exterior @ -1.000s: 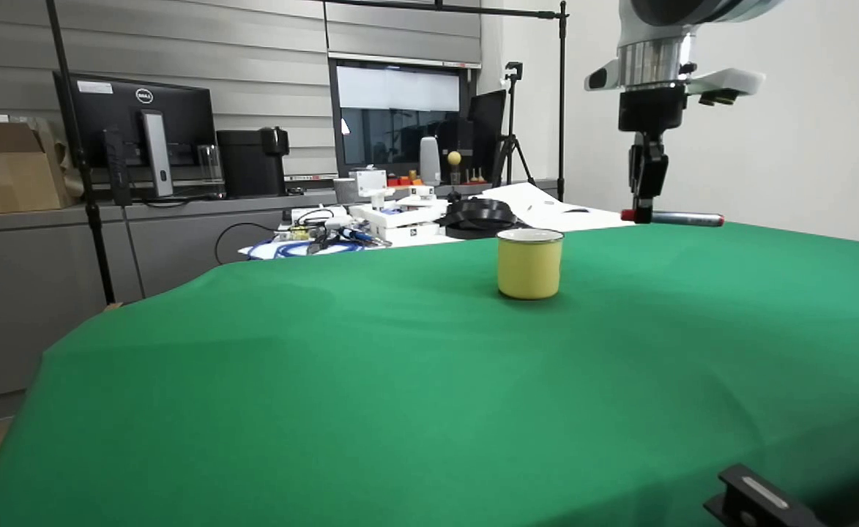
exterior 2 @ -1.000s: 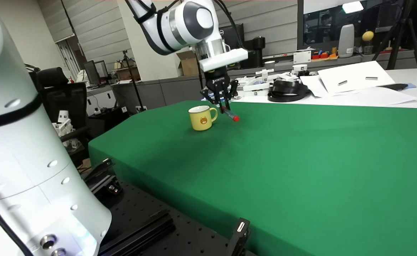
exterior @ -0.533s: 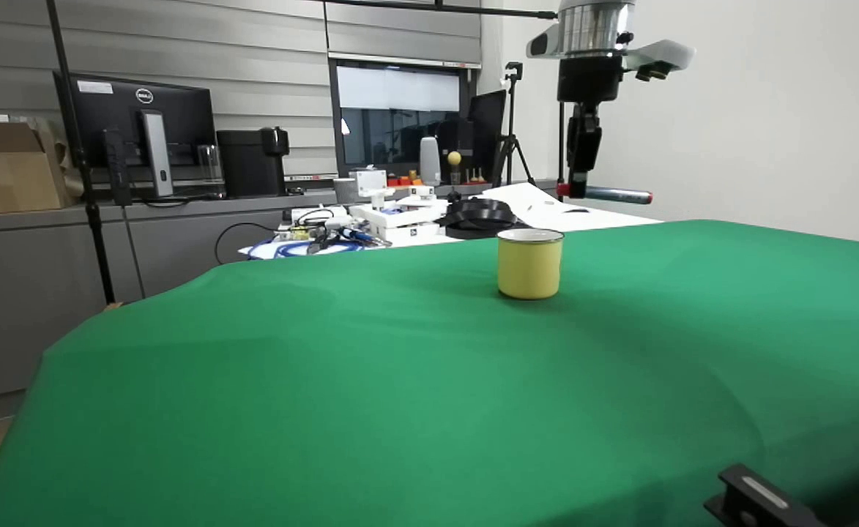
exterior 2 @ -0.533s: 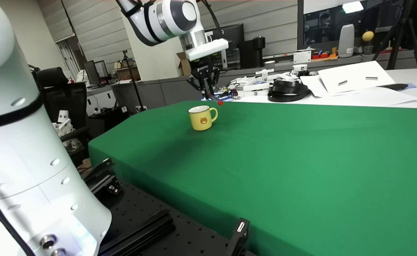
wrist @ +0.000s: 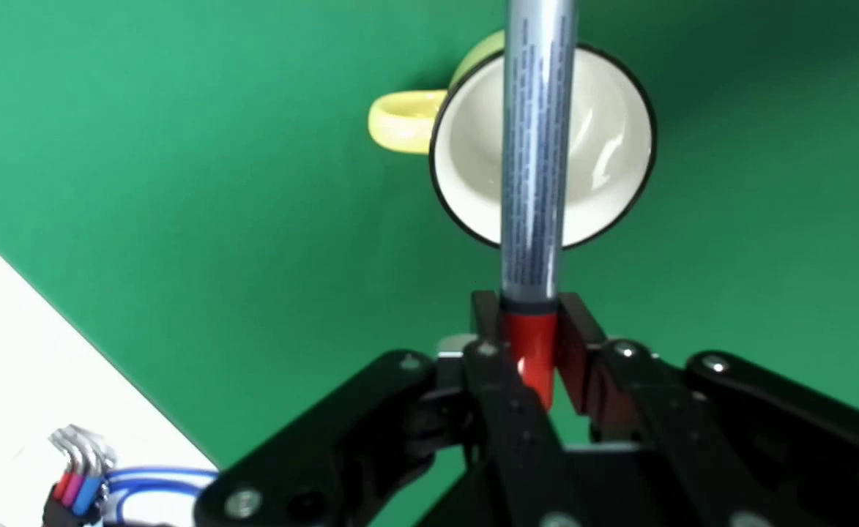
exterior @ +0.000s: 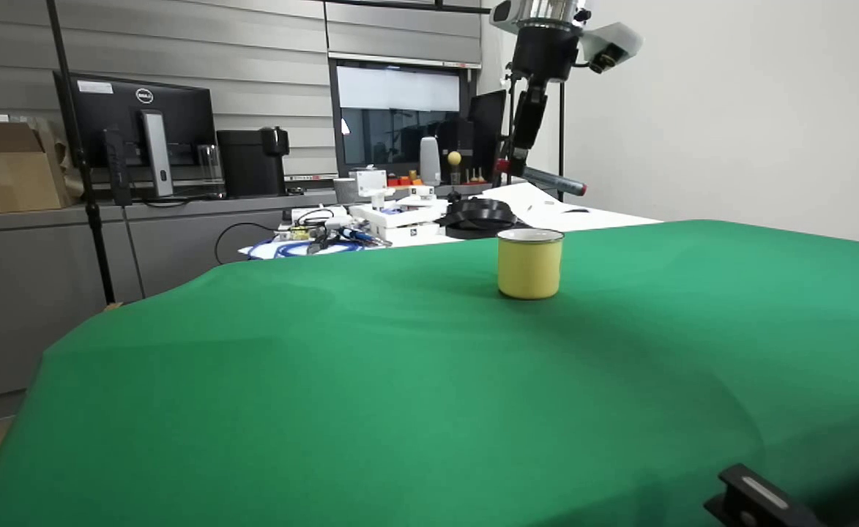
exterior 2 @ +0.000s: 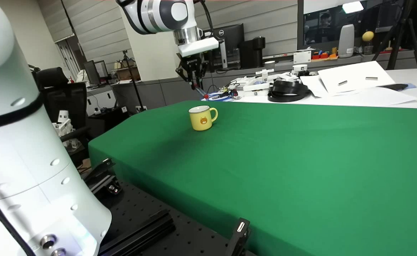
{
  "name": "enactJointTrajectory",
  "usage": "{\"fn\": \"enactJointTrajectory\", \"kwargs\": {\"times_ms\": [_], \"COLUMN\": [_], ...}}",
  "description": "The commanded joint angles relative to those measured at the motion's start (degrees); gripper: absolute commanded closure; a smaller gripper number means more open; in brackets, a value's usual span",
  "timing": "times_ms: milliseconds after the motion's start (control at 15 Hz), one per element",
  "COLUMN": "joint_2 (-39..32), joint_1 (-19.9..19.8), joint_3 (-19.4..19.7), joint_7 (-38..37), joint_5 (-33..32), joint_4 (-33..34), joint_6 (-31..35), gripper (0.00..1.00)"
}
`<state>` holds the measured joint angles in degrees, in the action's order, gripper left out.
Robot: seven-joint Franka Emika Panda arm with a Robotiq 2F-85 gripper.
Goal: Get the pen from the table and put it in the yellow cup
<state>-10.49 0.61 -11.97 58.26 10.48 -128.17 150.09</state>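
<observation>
Gripping the pen (wrist: 534,205) above the yellow cup (exterior: 529,267)

Left to right in an exterior view, the red cap (exterior: 503,165) juts out, my gripper (exterior: 518,162) pinches it, the shaft (exterior: 555,181) slants down rightward, apart from the cup on the table (exterior: 370,410).

Red-grey pen (wrist: 535,197); yellow cup (exterior: 529,268); plain green table (exterior 2: 283,163).

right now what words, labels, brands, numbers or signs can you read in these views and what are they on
"DELL": the round logo on the back of the black monitor.
White label on that monitor: too small to read.
Printing along the pen: too blurred to read.
Yellow cup: a small animal face, no word that I can make out.
</observation>
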Motion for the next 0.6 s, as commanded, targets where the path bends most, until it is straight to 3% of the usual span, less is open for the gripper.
{"fn": "enactJointTrajectory", "kwargs": {"times_ms": [0,267,533], "joint_2": [-0.67,-0.61,-0.38], "joint_1": [-2.38,-3.28,-2.07], "joint_3": [-3.16,-4.23,-1.75], "joint_7": [13.42,28.24,32.75], "joint_5": [12.13,26.22,31.15], "joint_4": [2.59,4.34,5.26], "joint_6": [-1.66,-6.54,-12.97], "gripper": [0.94,0.94,0.94]}}
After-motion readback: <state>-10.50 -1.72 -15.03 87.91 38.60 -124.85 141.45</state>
